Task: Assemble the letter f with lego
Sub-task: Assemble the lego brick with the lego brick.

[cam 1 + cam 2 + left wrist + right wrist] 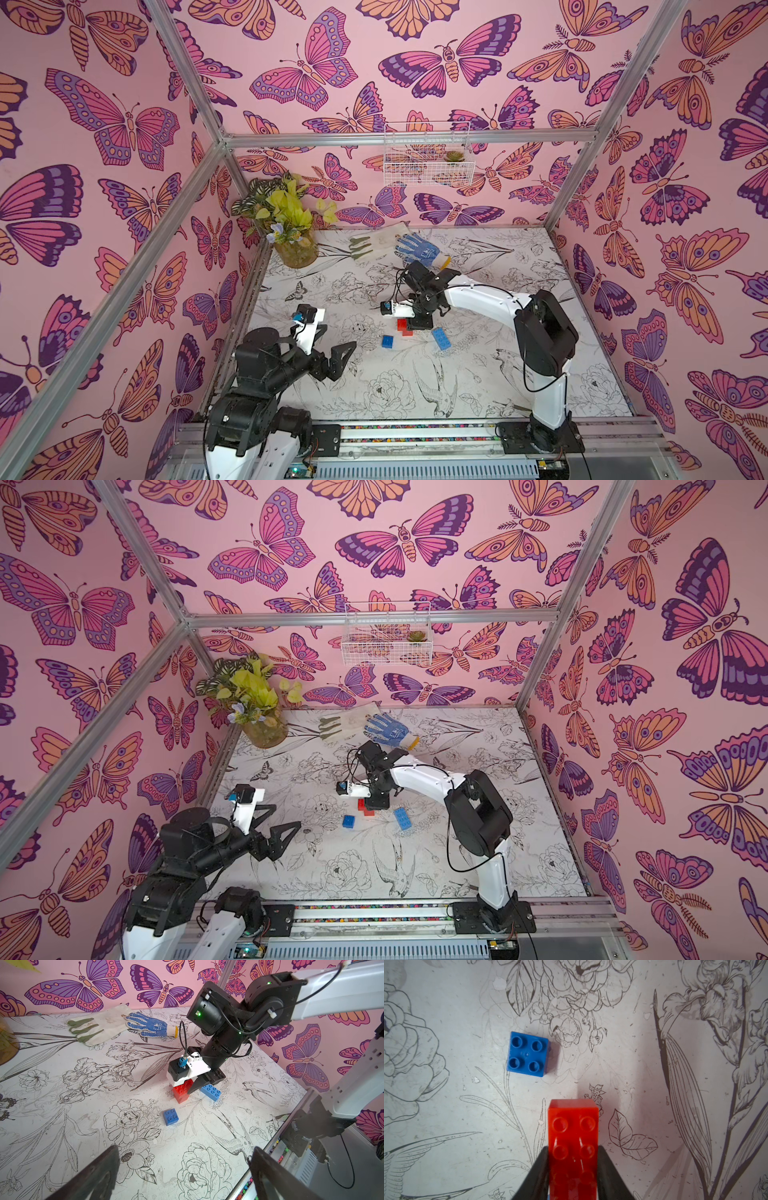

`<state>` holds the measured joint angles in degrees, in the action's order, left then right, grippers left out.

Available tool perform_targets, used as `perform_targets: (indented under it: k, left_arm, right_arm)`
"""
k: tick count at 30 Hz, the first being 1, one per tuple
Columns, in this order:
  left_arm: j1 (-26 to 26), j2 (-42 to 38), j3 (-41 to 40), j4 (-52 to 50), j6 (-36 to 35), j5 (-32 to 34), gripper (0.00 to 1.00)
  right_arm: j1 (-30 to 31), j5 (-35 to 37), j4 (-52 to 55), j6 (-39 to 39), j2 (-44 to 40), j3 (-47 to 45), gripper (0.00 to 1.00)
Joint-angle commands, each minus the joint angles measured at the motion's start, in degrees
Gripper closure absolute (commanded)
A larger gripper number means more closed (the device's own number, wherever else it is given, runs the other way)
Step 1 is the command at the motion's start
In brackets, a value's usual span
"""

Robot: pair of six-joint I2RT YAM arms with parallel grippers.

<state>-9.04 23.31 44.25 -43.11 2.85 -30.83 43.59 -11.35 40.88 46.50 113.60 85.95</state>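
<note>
Floral table (415, 395), roomy front: right pincer (573, 1148) clamps long red brick (573, 1126); left pincer (184, 1153) wide.

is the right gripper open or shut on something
Shut on the long red studded plastic brick: in the right wrist view the right gripper has its black fingers pressed against both long sides.

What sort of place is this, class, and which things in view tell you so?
Most likely a robot test booth, not a home: an aluminium frame edges butterfly-printed walls, the left arm and right arm stand on a rail, and a blue lego brick lies on the printed tabletop.
</note>
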Motion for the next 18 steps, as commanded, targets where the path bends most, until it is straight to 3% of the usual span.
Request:
perform_targets:
  k: [1, 18]
  left_arm:
    - [-0.4, -0.7, -0.9, 0.9, 0.1, -0.3, 0.01]
    - [-0.6, -0.9, -0.9, 0.9, 0.2, -0.1, 0.01]
  right_arm:
    - [0.3, 4.2, 2.7, -0.5, 5.0, -1.8, 0.81]
    - [0.5, 4.9, 3.5, -1.0, 5.5, -1.0, 0.81]
